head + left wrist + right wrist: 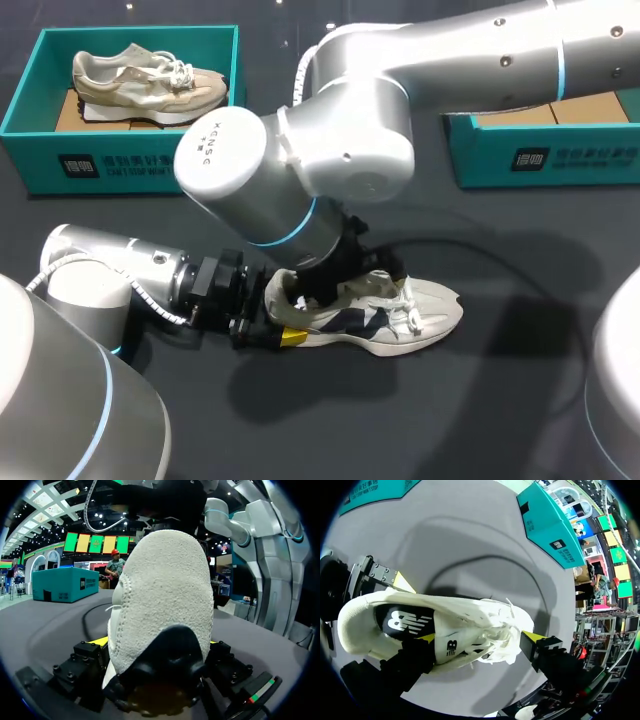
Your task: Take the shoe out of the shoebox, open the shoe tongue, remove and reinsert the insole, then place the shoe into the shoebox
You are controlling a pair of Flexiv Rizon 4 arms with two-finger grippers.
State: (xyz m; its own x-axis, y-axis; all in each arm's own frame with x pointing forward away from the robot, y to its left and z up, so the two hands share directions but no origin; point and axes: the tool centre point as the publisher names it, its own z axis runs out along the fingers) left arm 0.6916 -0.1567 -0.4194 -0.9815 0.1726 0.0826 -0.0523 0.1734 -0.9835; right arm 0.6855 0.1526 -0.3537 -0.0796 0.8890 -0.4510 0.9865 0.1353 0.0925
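Two claws, head view: the left claw (272, 335) lies low on the worktop (480, 410) at the heel end of the white shoe (425, 312). The right claw (335, 285) hangs over the shoe's opening.
Boxes, head view: a teal shoebox (130, 160) holding a beige shoe (140, 80) stands at the far left, and a second shoebox (560, 155) at the far right. Both are well apart from the white shoe.
Left wrist view: the heel (165, 590) fills the gap between the fingers, which press it from both sides, so the left claw is clamped on the white shoe.
Right wrist view: the right claw's fingers stand wide apart, one tip at the tongue (451, 647) and the other by the laces. I judge that they pinch nothing. The insole (407, 622) lies dark inside the opening, and the laces (495, 632) bunch over the forefoot.
Handling: probably light. The upper looks soft and should fold under a pinch, while the sole and heel look firmer. The heel is the steady hold, the tongue's free edge is the place to lift, and the insole's heel end is the place to pinch.
Surface: dark, flat and smooth-looking. The shoe stands on its sole and could slide if the heel is let go.
Room: the boxes sit well away at the far edge, so returning the shoe means a long carry.
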